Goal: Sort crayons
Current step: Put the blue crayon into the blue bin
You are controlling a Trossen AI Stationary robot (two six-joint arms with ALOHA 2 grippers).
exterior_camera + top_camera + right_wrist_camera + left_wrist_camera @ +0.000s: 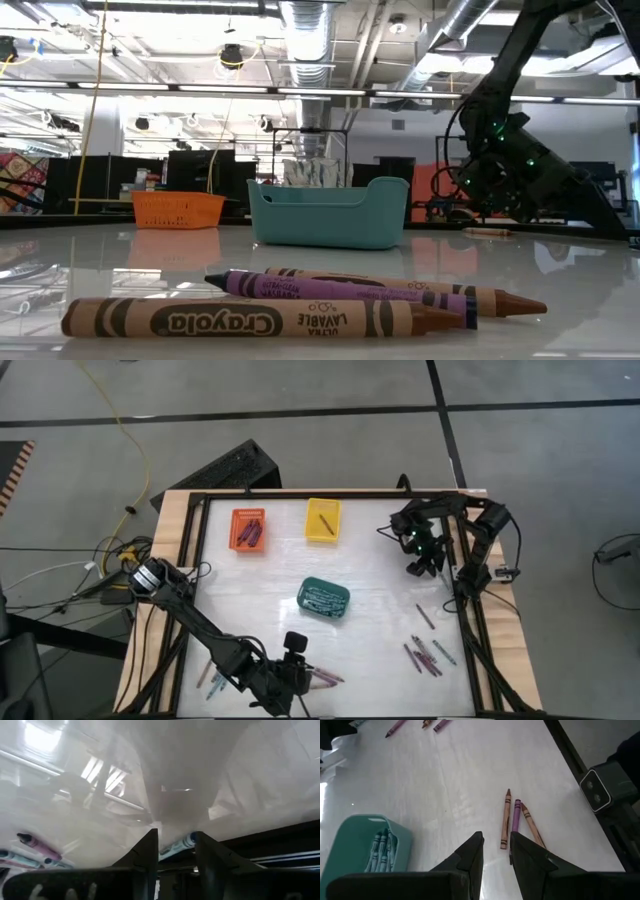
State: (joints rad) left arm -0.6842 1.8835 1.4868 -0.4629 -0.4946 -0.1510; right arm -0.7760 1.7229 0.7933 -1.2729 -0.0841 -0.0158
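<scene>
Honestly, what the next move turns on is simple: the left gripper point(291, 685) hangs at the near edge of the surface point(380, 585), fingers a narrow gap apart and holding nothing, and the three crayons point(516, 822) it faces lie just ahead of its tips. They sit side by side, two brown-red around one purple, long axes running roughly straight away from the gripper, so the fingers would close across a crayon's width. That arm is clearly the closer one.

Counting left to right: a few loose crayons near the left arm's base (too small to count), an orange basket point(248, 529) with purple ones in it, a yellow basket point(322, 520) with one brownish crayon visible, and a green basket point(324, 600) packed with teal-grey ones. Then a scatter of roughly six crayons point(427, 650) at near right.

The right gripper point(420, 555) waits at far right, fingers apart and empty, with a teal-grey crayon point(177, 844) lying just beyond its tips.
</scene>
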